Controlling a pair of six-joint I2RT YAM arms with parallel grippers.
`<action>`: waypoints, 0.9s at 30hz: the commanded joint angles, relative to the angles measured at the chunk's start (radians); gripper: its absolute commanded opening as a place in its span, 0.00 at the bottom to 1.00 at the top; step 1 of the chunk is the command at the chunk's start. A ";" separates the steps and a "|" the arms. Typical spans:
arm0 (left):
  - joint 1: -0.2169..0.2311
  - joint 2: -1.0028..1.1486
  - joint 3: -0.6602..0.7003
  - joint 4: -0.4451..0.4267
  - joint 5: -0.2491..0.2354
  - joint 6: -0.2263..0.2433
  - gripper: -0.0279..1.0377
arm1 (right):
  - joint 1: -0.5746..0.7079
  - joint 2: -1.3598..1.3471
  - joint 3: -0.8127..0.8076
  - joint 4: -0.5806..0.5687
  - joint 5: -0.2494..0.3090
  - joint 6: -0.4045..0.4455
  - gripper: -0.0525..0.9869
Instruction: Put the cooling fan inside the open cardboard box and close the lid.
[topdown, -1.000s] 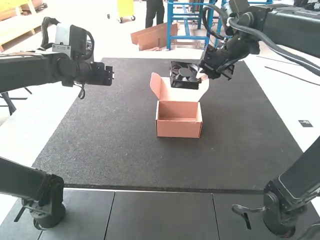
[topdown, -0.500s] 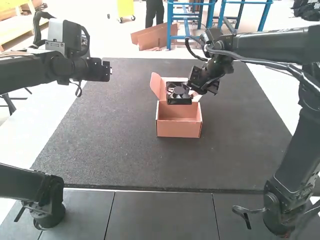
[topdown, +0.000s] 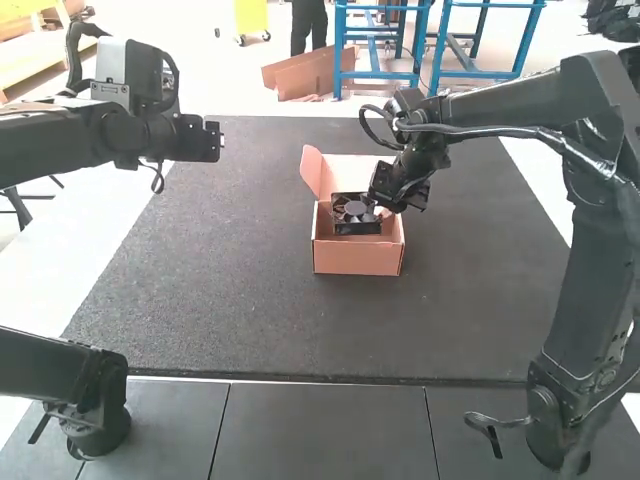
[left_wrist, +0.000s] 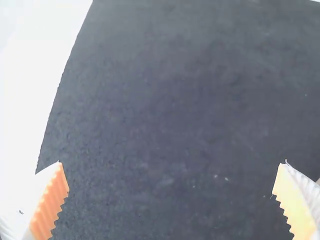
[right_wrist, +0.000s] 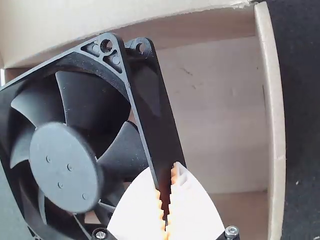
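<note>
Well to the left, the left arm's fingers (left_wrist: 49, 202) hang spread wide and empty above the black mat (topdown: 200, 270). Midway, the fan (topdown: 355, 213) sits tilted, partly down inside the cardboard box (topdown: 358, 255), whose lid (topdown: 325, 172) stands open. The right arm's fingers (right_wrist: 190, 200) pinch the fan's frame.

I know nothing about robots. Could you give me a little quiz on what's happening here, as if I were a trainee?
1. True or false: the right gripper grips the cooling fan by the edge of its frame.
2. The lid of the cardboard box is: A) shut, B) standing open, C) torn off.
3. Fill in: the left gripper, fingers open, hangs over the black ___.

Key: 1 true; 2 B; 3 mat.
</note>
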 joint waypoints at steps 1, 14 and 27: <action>0.005 -0.024 0.010 0.009 0.000 -0.008 0.94 | 0.025 0.010 -0.005 0.013 0.008 0.003 0.04; 0.005 -0.024 0.033 -0.005 0.000 -0.011 0.94 | 0.045 0.036 -0.041 0.069 0.005 0.000 0.53; -0.001 0.062 0.079 0.014 -0.004 -0.013 0.94 | -0.019 -0.084 0.180 0.003 -0.133 -0.101 0.92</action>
